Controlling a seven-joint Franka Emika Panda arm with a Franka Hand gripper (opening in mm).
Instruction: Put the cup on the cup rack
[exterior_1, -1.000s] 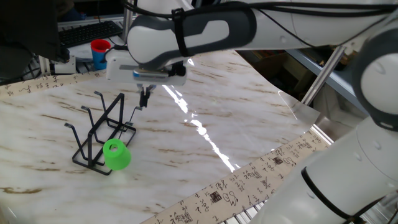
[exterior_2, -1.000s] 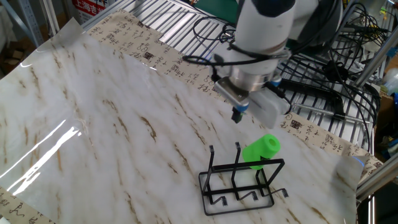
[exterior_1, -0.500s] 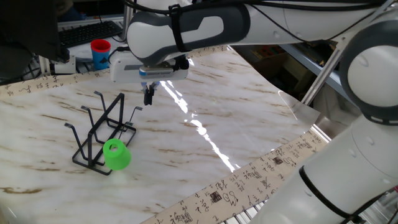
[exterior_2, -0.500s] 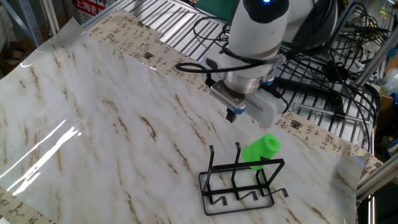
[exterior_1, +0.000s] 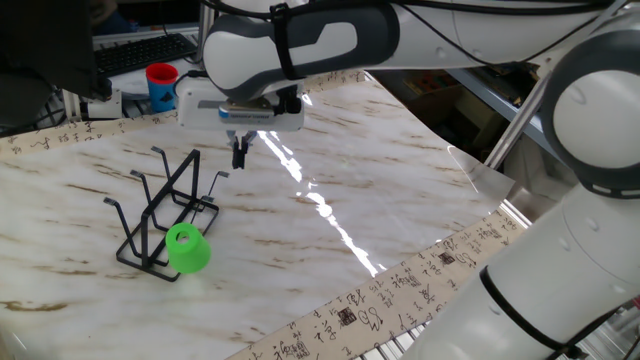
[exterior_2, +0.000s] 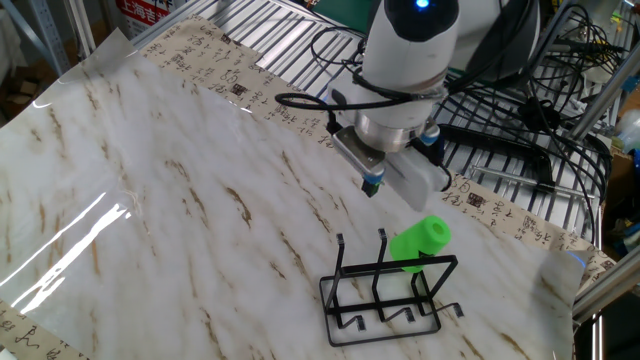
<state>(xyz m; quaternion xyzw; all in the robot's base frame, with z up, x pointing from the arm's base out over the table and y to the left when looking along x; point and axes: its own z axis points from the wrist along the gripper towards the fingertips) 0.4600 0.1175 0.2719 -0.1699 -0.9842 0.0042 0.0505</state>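
Observation:
The green cup (exterior_1: 186, 249) lies tilted on its side at the near end of the black wire cup rack (exterior_1: 165, 208), seemingly over one of its peg arms. In the other fixed view the cup (exterior_2: 420, 243) leans on the rack's (exterior_2: 388, 288) far side. My gripper (exterior_1: 239, 156) hangs above the table beside the rack's far end, apart from rack and cup. Its fingers look pressed together and hold nothing. In the other fixed view the gripper (exterior_2: 370, 186) is up and to the left of the cup.
A red cup with a blue band (exterior_1: 160, 84) stands at the table's far edge, next to a keyboard (exterior_1: 140, 52). Cables (exterior_2: 520, 120) and a metal grating lie past the table edge near the rack. A patterned cloth strip (exterior_1: 400, 285) borders the marble top.
My gripper has drawn a little away from the rack, empty. The cup and the rack have not moved.

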